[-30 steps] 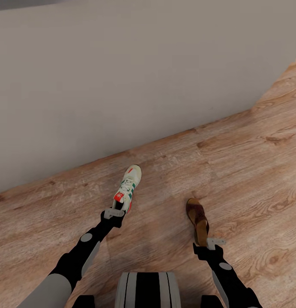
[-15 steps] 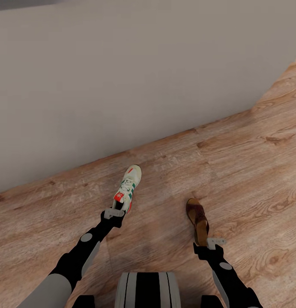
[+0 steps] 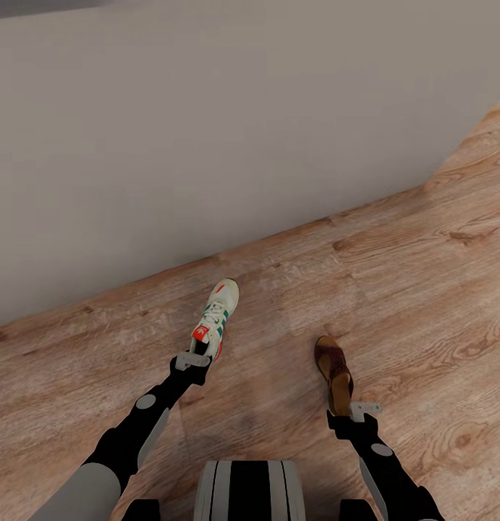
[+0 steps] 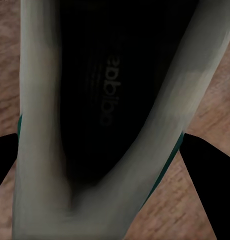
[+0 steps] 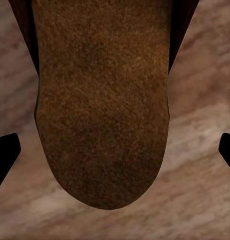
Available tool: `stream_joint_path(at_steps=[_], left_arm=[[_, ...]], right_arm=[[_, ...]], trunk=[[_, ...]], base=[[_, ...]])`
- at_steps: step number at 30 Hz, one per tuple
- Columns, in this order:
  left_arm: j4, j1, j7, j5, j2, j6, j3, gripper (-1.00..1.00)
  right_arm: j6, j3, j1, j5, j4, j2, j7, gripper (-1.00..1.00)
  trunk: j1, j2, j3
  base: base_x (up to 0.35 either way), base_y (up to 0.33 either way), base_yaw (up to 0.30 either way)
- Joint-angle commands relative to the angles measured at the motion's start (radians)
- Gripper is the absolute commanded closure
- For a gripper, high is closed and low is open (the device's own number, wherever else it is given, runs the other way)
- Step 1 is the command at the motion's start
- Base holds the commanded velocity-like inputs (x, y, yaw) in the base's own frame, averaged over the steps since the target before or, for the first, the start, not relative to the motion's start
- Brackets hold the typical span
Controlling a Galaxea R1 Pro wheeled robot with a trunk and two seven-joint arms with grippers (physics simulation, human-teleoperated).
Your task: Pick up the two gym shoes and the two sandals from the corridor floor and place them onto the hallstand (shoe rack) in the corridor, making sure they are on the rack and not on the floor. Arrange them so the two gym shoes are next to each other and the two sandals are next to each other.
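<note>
My left gripper [image 3: 194,359] grasps 1 gym shoe [image 3: 218,315] at its heel, my right gripper [image 3: 357,411] is open around 1 sandal [image 3: 335,373]; nothing is racked yet.

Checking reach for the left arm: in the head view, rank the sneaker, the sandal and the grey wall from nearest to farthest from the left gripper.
1. Sneaker, right at the left gripper.
2. Sandal, off to the right, by the right gripper.
3. Grey wall, beyond the sneaker's toe.

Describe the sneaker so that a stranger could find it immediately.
Start at the grey wall and look down to the wooden floor. The gym shoe lies nearer the wall, in front of the left arm. Unlike the flat brown sandal, it is cream-white with green stripes and laces.
</note>
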Motion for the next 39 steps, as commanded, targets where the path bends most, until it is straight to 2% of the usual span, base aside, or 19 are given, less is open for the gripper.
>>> stream_joint_path(at_steps=[1,16,17,39], left_arm=[[0.001,0.000,-0.002,0.009,0.001,-0.002,-0.003,1.00],[0.001,0.000,-0.002,0.009,0.001,-0.002,-0.003,1.00],[0.001,0.000,-0.003,0.009,0.001,-0.002,-0.003,1.00],[0.001,0.000,-0.002,0.009,0.001,-0.002,-0.003,1.00]], right_arm=[[0.002,-0.003,0.000,0.010,-0.001,0.001,0.001,-1.00],[0.002,-0.003,0.000,0.010,-0.001,0.001,0.003,-1.00],[0.002,-0.003,0.000,0.010,-0.001,0.001,0.003,1.00],[0.002,-0.002,0.000,0.010,-0.001,0.001,0.003,1.00]], trunk=[[0.000,0.000,0.000],[0.000,0.000,0.000],[0.000,0.000,0.000],[0.000,0.000,0.000]], base=[[0.000,0.000,0.000],[0.000,0.000,0.000],[0.000,0.000,0.000],[0.000,0.000,0.000]])
